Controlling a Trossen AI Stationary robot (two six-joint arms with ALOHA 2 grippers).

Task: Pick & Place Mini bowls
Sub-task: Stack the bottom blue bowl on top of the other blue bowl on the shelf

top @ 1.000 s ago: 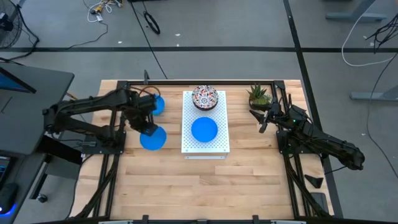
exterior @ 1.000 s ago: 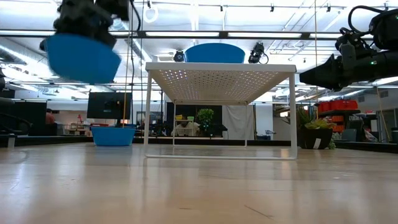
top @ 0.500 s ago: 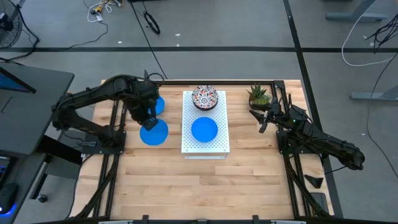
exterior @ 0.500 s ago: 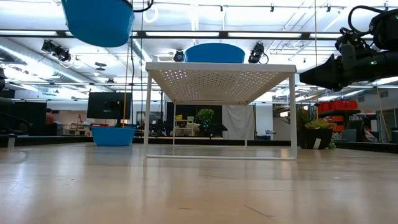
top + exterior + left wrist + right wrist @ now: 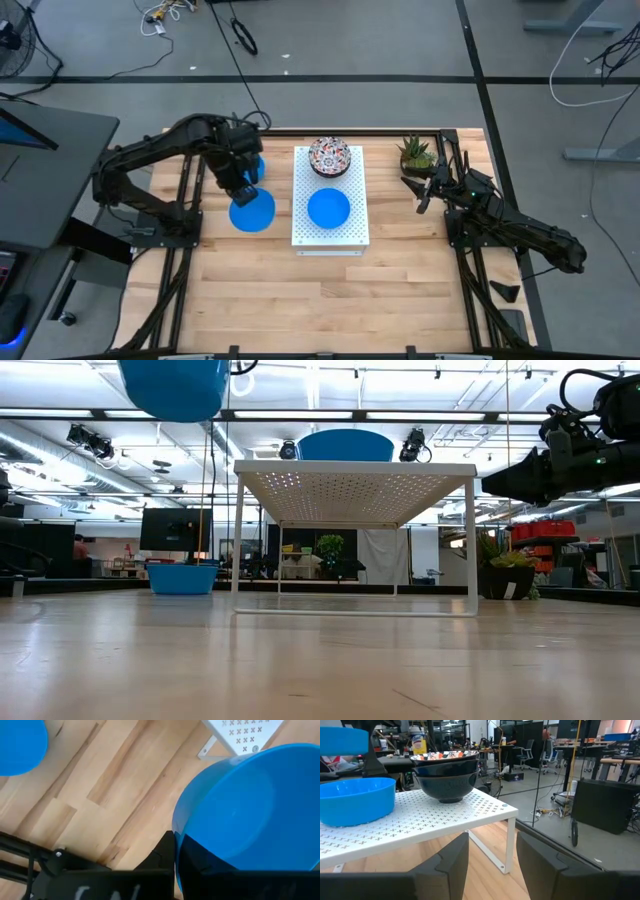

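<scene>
Over on the left, the left tool point(image 5: 241, 187) is clamped on a blue bowl's point(image 5: 251, 211) rim, carrying it high above the desk point(image 5: 300, 300), just beside the board point(image 5: 330, 237). A second blue bowl point(image 5: 250, 168) sits behind it on the desk. I'd bring it over the blue bowl already on the board, keep it level, and lower it into that bowl point(image 5: 328, 208). The right tool point(image 5: 424, 190) waits near the plant point(image 5: 415, 152), fingers apart.
</scene>
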